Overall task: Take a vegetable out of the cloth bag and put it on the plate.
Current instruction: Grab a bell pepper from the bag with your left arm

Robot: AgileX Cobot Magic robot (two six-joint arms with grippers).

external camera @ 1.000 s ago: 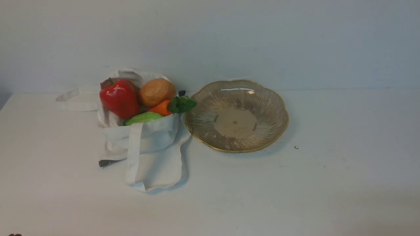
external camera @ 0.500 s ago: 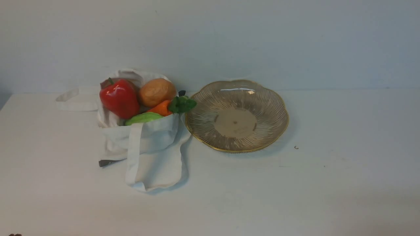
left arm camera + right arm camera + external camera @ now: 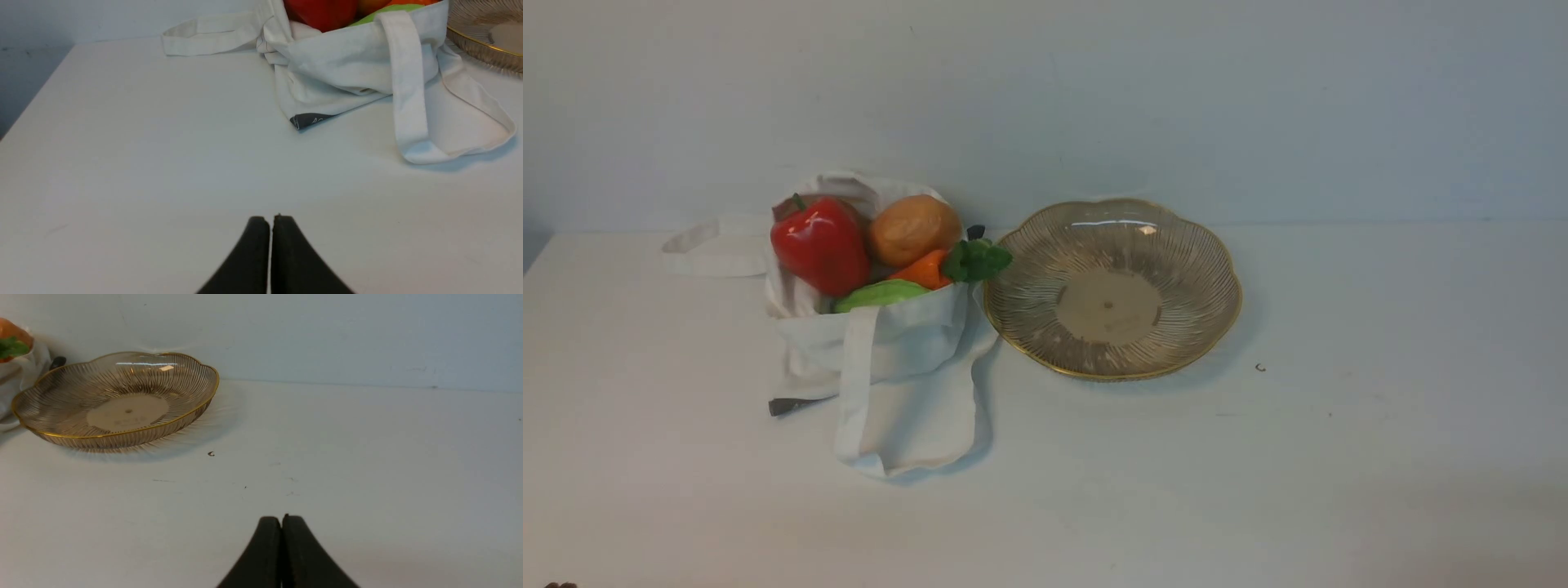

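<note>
1. Pepper [image 3: 821,245] in bag [image 3: 890,343] mouth, left-centre of front view, left of plate [image 3: 1201,286].
2. L fingers [image 3: 257,249] clenched, empty; bag sits upper right in their wrist view, so L arm looks nearer.
3. R fingers [image 3: 269,547] clenched, empty.

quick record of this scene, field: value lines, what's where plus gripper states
cloth bag: slumped on the table, left of the plate, mouth open
red bell pepper: in the bag's mouth, not yet taken out
also in bag: potato, carrot, green vegetable
plate contents: nothing
left gripper: shut, holding nothing
right gripper: shut, holding nothing
</note>
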